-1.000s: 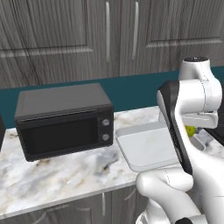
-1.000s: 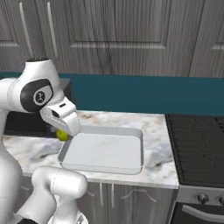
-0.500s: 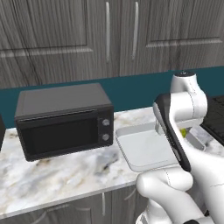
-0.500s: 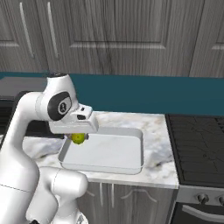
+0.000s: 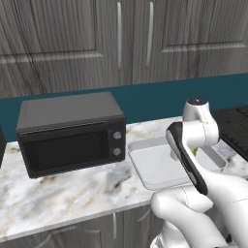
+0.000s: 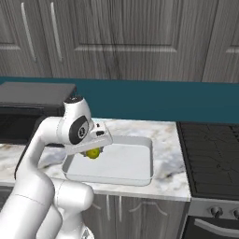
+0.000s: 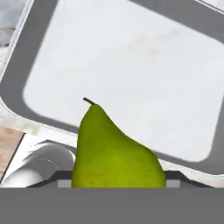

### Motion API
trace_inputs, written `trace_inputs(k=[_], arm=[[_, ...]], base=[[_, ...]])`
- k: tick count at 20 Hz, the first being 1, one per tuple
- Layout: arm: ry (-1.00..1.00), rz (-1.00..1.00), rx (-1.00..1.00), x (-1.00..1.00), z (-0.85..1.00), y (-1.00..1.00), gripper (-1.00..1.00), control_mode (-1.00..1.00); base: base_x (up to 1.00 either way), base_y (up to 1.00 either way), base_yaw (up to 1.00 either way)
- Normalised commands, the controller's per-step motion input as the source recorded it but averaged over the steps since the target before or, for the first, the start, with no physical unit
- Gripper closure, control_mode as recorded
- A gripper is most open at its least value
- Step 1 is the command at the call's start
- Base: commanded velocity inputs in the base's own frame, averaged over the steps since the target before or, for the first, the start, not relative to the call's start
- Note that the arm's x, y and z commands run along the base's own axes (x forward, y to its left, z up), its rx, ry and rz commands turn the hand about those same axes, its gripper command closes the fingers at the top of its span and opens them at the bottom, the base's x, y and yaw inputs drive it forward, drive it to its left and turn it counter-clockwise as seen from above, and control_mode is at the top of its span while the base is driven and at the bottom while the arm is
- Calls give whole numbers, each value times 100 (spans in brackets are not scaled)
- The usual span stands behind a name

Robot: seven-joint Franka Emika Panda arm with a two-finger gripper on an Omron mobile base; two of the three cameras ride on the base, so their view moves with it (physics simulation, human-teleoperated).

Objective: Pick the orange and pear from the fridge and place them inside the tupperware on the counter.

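Note:
My gripper (image 6: 94,149) is shut on the pear (image 6: 94,152), a yellow-green teardrop fruit held just above the left part of the tupperware (image 6: 140,179). In the hand view the pear (image 7: 116,153) sits between the fingers with its stem end pointing across the white tray floor (image 7: 131,74) below. The tupperware (image 5: 155,167) rests on the marbled counter (image 5: 72,193), right of the microwave, with my arm in front of its right half. The orange and the fridge are out of view.
A black microwave (image 5: 70,133) stands on the counter to the left of the tray. A dark stovetop (image 6: 210,154) adjoins the counter on the right. Grey wood-grain cabinets (image 6: 126,37) hang above a teal backsplash.
The arm has swung rightward, carrying the pear from beside the tray's left rim to above its inside. The tray and microwave stay put.

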Motion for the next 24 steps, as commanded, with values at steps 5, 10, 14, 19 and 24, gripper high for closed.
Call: trace_inputs(k=[5,10,14,19,24], arm=[[0,30,0,67,-47,-8,100,-100],[0,25,0,52,-46,-4,100,-100],[1,14,0,34,-43,-1,100,-100],[4,10,0,25,-38,0,100,-100],[13,7,0,24,-39,0,100,-100]], base=[[0,0,0],[0,0,0],[0,0,0],[0,0,0],[0,0,0]])
